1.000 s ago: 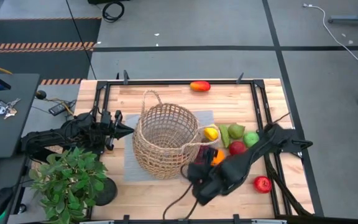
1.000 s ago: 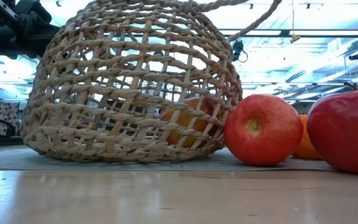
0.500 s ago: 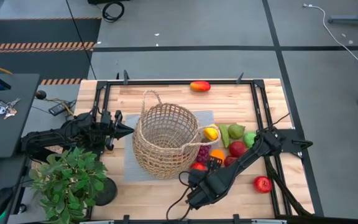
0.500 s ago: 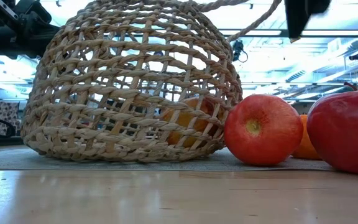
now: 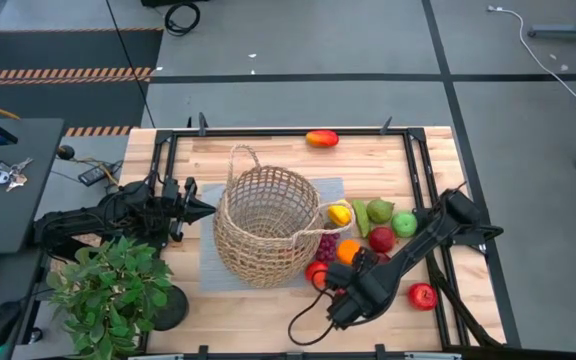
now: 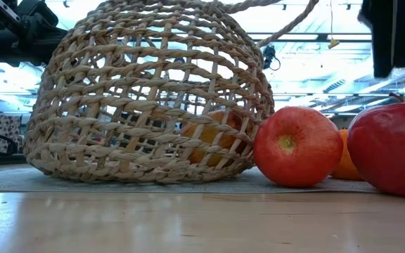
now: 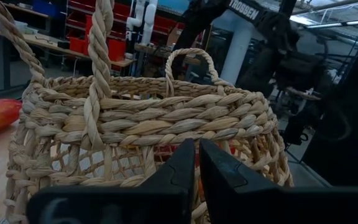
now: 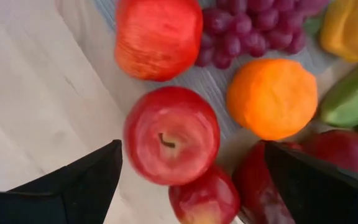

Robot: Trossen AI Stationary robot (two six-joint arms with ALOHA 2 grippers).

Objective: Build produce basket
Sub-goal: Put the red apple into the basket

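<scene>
The wicker basket (image 5: pixel 266 225) stands on a grey mat (image 5: pixel 208 262). The produce lies to its right: lemon (image 5: pixel 340 214), pears (image 5: pixel 380 211), orange (image 5: pixel 349 250), grapes (image 5: pixel 326 245) and red apples (image 5: pixel 317 272). A mango (image 5: pixel 321 138) lies at the far edge, and one apple (image 5: pixel 423 295) lies apart at the near right. My right gripper (image 8: pixel 197 186) hangs open, pointing down over a red apple (image 8: pixel 171 135) without touching it. My left gripper (image 7: pixel 194 168) is shut and level, just left of the basket's wall (image 7: pixel 148 124).
A potted plant (image 5: pixel 113 290) stands at the near left corner. Black frame rails (image 5: pixel 420 170) run along the table's sides. Bare wood lies in front of the fruit (image 8: pixel 36 93). In the low view one dark right finger (image 6: pixel 392 35) hangs above the apples (image 6: pixel 297 146).
My right gripper has come down over the fruit beside the basket, shifting toward the table's right edge and rolling at the wrist. Its fingers have stayed wide apart. No fruit has moved, nor has the basket.
</scene>
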